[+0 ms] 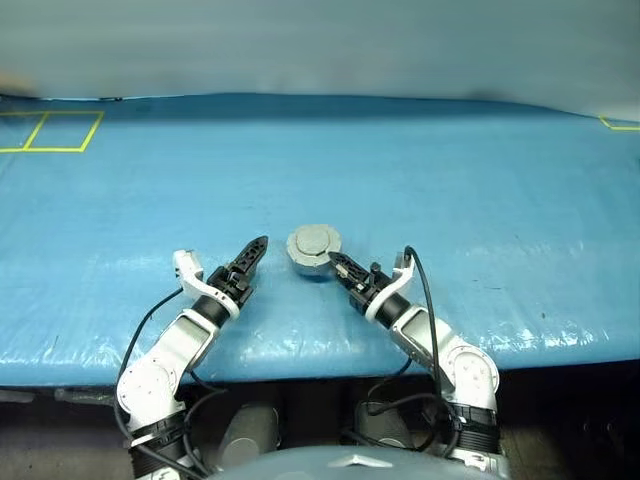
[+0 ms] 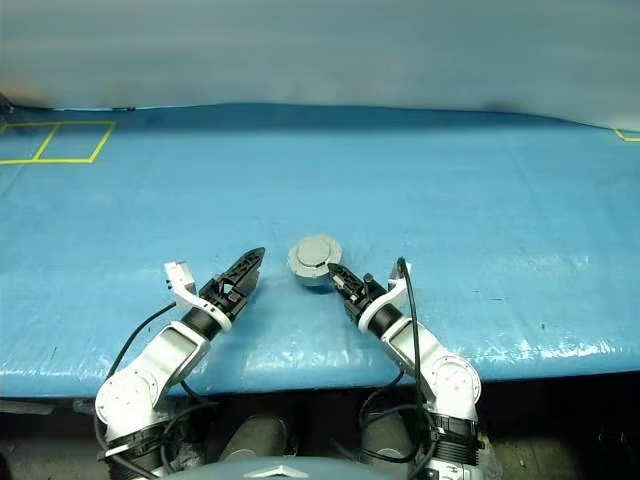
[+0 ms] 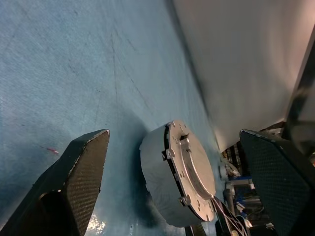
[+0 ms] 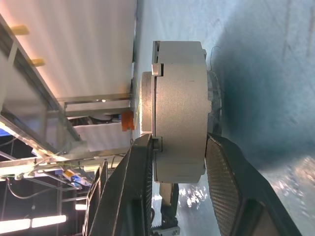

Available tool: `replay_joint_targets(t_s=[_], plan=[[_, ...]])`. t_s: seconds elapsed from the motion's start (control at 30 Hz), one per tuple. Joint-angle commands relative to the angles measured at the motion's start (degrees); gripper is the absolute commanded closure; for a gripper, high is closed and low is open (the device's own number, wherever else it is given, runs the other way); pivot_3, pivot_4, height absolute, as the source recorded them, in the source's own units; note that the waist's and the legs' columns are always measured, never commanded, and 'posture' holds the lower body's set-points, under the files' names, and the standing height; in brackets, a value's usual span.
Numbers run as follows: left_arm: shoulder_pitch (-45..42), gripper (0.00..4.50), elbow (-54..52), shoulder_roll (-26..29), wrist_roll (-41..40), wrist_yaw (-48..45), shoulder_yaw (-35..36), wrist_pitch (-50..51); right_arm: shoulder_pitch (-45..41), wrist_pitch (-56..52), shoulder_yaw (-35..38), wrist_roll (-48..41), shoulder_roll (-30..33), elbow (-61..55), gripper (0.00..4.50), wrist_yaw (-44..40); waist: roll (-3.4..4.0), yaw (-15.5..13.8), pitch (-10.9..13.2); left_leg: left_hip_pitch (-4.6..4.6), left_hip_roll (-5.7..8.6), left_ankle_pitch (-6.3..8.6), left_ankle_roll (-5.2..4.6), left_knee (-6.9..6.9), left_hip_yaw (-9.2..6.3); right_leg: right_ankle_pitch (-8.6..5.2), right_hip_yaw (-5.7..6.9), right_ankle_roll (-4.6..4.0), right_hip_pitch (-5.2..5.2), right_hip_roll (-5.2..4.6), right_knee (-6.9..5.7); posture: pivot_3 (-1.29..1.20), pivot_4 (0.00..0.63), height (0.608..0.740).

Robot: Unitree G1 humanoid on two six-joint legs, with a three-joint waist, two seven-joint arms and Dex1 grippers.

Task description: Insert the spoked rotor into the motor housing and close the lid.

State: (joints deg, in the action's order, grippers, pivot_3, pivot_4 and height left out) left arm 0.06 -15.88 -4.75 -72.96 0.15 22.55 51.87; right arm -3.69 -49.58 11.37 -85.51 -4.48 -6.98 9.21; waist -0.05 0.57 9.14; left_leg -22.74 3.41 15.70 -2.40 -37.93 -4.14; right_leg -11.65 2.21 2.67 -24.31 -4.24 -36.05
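Note:
The motor housing (image 1: 313,252) is a small round grey cup near the front middle of the blue table, with the lid (image 1: 314,240) lying shut on top, plain grey side up. The spoked rotor is hidden. My right gripper (image 1: 337,264) comes in from the right and is shut on the housing; in the right wrist view one finger (image 4: 140,182) lies on the lid side and the other on the base of the housing (image 4: 179,128). My left gripper (image 1: 252,256) stands open a short way to the housing's left, apart from it, its fingers (image 3: 81,172) wide and pointing toward the housing (image 3: 157,182).
The blue table cover (image 1: 420,170) stretches far back and to both sides. Yellow tape squares (image 1: 50,130) mark the far left corner and a yellow mark (image 1: 620,124) the far right. The table's front edge (image 1: 300,365) runs just behind my wrists.

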Motion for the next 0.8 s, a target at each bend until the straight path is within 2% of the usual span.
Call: replay_joint_targets(t_s=[0.03, 0.4, 0.8], plan=[[1.5, 0.00, -0.1, -5.5, -6.5, 1.3, -2.8, -1.6, -2.8, 1.8, -1.1, -4.8, -2.8, -5.1, 3.29, -0.8, 0.00, 0.0, 0.0, 0.00, 0.00, 0.00, 0.00, 0.01, 0.00, 0.00, 0.00, 0.00, 0.00, 0.00, 0.01, 0.00, 0.150, 0.740], [2.2, 0.00, 1.2, -3.9, -16.9, 0.9, -8.7, -6.2, -2.7, 3.4, -7.6, -10.1, -2.7, -10.3, 3.29, 2.5, 0.01, 0.1, 0.0, 0.02, -0.03, -0.01, 0.01, 0.00, 0.09, 0.01, -0.08, -0.03, -0.04, 0.07, -0.02, 0.00, 0.150, 0.740], [2.1, 0.00, 1.1, -2.7, -19.8, 0.3, -12.5, -12.6, -0.1, 3.9, -13.1, -12.9, -0.3, -12.7, 3.29, 4.9, 0.01, 0.1, 0.0, 0.04, -0.03, -0.02, 0.00, -0.10, 0.20, 0.03, -0.16, -0.04, -0.03, 0.10, -0.07, 0.00, 0.150, 0.740]])
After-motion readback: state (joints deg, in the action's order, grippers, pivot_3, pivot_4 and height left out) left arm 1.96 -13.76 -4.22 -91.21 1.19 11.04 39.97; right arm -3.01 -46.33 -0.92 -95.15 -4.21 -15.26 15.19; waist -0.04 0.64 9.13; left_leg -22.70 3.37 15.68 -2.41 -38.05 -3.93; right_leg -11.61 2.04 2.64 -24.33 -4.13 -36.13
